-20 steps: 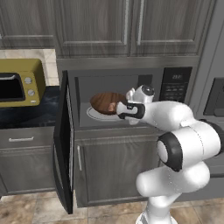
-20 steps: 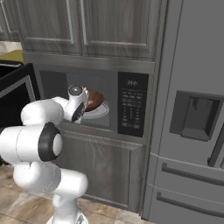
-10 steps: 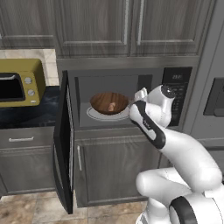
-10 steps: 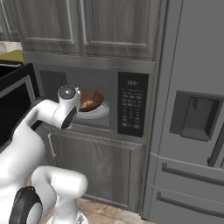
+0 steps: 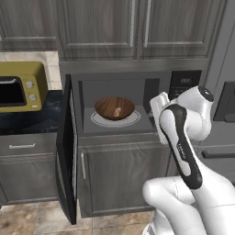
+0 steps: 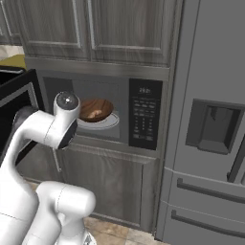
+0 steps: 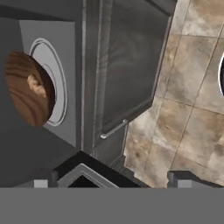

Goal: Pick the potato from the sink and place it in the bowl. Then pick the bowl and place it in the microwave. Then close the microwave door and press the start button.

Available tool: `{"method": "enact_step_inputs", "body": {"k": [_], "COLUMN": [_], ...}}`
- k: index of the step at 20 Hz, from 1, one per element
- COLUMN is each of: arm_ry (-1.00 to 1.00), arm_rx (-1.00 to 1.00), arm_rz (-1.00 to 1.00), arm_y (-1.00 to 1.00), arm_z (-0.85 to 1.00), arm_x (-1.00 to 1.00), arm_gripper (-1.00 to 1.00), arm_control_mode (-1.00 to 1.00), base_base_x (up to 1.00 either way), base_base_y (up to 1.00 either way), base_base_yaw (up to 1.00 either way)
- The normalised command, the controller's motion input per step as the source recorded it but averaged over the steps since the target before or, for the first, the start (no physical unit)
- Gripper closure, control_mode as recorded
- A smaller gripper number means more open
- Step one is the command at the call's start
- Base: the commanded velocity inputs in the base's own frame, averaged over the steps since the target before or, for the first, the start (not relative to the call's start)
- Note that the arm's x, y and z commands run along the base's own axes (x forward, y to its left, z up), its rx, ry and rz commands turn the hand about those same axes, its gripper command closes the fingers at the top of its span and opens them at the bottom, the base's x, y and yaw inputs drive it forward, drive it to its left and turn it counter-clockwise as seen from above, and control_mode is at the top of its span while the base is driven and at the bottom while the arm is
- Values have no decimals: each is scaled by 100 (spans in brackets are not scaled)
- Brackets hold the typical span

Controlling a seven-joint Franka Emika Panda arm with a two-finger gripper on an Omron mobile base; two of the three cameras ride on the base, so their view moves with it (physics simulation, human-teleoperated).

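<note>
The brown wooden bowl point(image 5: 114, 107) rests on the glass turntable inside the open microwave point(image 5: 137, 121), with the tan potato point(image 5: 118, 111) lying in it. The bowl point(image 6: 95, 109) and the potato point(image 6: 98, 113) look the same from the right. My hand point(image 5: 159, 108) hangs outside the cavity, in front of its right edge and apart from the bowl. In the hand view my gripper point(image 7: 112, 181) is open and holds nothing, with the bowl point(image 7: 26, 89) and potato point(image 7: 36, 85) far off at the left. The microwave door point(image 5: 64, 151) stands wide open at the left. The sink is out of view.
The black button panel point(image 6: 143, 116) sits right of the cavity. A yellow toaster oven point(image 5: 20, 87) stands on the dark counter at left. A grey fridge point(image 6: 210, 134) fills the right side. A lower cabinet door with a handle point(image 7: 114, 128) sits under the microwave, above the tiled floor point(image 7: 183, 113).
My hand has pulled back out of the microwave cavity and swung right, away from the bowl. The bowl with the potato stays on the turntable.
</note>
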Motion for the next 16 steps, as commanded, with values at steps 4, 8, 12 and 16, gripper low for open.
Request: {"method": "enact_step_inputs", "body": {"k": [4, 8, 12, 16], "arm_ry": [4, 1, 0, -1], "arm_rx": [0, 0, 0, -3], "arm_rz": [28, 29, 29, 17], "arm_y": [3, 3, 26, 74], "arm_z": [75, 68, 66, 23], "arm_x": [-100, -100, -100, -100], "arm_gripper": [-100, -100, -100, -100], "arm_control_mode": [-100, -100, -100, -100], "base_base_x": [0, 0, 0, 0], "base_base_y": [0, 0, 0, 0], "base_base_yaw": [0, 0, 0, 0]}}
